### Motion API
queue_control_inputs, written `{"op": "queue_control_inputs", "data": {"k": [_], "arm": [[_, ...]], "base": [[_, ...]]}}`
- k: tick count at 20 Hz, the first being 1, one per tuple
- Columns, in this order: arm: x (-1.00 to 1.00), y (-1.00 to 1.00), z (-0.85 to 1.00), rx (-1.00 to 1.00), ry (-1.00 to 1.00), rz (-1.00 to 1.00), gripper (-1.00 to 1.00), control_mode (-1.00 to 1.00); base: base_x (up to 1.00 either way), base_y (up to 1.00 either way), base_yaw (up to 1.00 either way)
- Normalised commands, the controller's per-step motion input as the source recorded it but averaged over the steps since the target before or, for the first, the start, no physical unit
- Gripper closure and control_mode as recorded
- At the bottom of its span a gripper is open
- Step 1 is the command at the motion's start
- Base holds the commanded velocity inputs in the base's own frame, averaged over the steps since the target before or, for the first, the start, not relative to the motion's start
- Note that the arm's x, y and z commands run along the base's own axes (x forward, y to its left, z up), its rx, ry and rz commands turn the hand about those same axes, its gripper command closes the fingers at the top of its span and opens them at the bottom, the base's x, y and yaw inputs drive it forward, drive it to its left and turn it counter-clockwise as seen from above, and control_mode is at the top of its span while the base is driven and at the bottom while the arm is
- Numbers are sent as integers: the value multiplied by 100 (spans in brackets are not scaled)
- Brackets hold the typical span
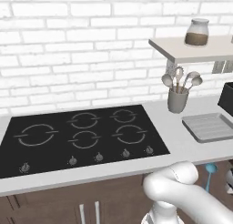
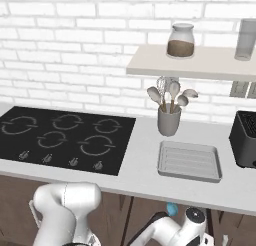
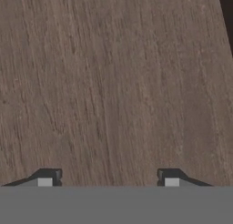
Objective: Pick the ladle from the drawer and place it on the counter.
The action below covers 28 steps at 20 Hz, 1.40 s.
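A blue ladle lies below the counter's front edge at the right, its round head up and its thin handle running down; it sits in the brown drawer. From the other side, a bit of the ladle peeks out under the counter. The pale grey-white counter runs across the scene. In the hand view my gripper is open, its fingertips wide apart with nothing between them, close in front of a brown wood panel.
A black cooktop is set into the counter at the left. A grey cup of spoons and a ribbed grey tray stand at the right. A black appliance stands beyond the tray. A jar rests on the wall shelf.
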Motion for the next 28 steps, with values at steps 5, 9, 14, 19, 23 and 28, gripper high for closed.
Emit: {"op": "queue_control_inputs", "data": {"k": [5,9,14,19,23,28], "arm": [[-100,-4,-100,-1,3,-1,-100,-100],[-100,-11,-100,0,3,0,-100,-100],[-91,-12,-59,0,1,-1,-100,-100],[-84,-12,-32,0,0,-2,-100,-100],[-100,-30,-51,0,0,0,-100,-100],[-25,1,18,0,-2,-2,-100,-100]], "base": [[0,0,0],[0,0,0],[0,0,0],[0,0,0],[0,0,0],[0,0,0]]}}
